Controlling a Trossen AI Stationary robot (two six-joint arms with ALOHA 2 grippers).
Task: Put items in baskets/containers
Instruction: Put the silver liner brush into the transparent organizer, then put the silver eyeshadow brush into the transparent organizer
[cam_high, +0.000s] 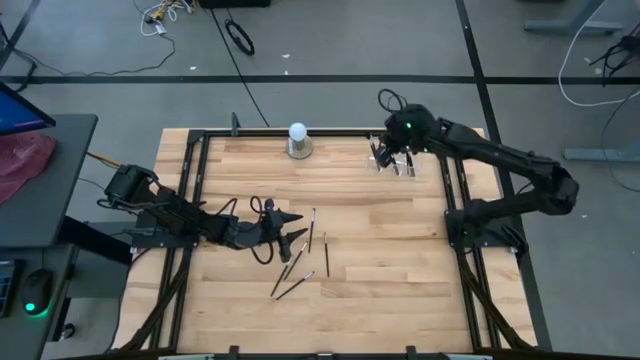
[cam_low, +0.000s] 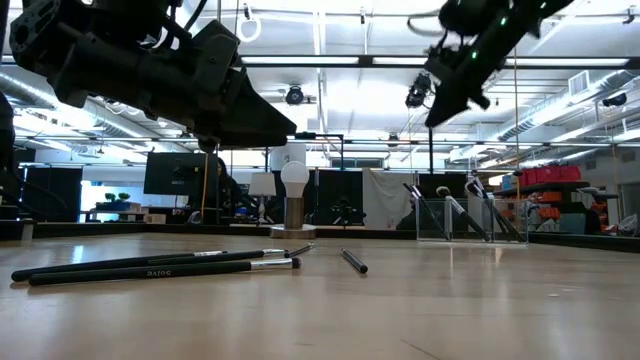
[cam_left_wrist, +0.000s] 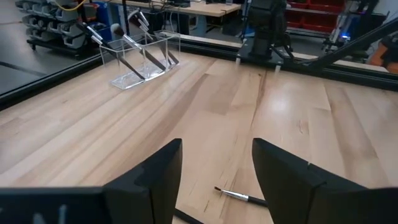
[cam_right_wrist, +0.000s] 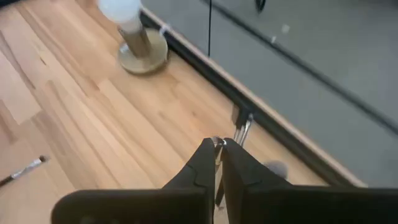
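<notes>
Right gripper (cam_right_wrist: 219, 163): we see its fingers shut with no brush between them, high over the holder (cam_high: 393, 163) at the table's far right corner.
Left gripper (cam_left_wrist: 217, 168): fingers apart with nothing between them, well above the table, just left of the loose brushes (cam_high: 300, 262) near the table's middle.
Why so placed: we take it to be lined up to pick the next one; a short brush (cam_left_wrist: 239, 196) lies on the wood just beyond its fingers.
Holder: clear, low, rectangular; in the left wrist view it stands well apart from the left gripper, with several brushes already leaning inside, tips up.
Loose brushes: about five or six, scattered just beside one another at mixed angles, flat on the wood.
Ball on base (cam_high: 298, 140): white ball on a round base at the far edge, left of the holder; we count it as no part of the job.
Progress: partly done, we judge, as some brushes are in and some still lie out.
Writing: one long handle (cam_low: 150, 272) in the low view bears small pale lettering; we cannot read it with confidence. No other label is legible.
</notes>
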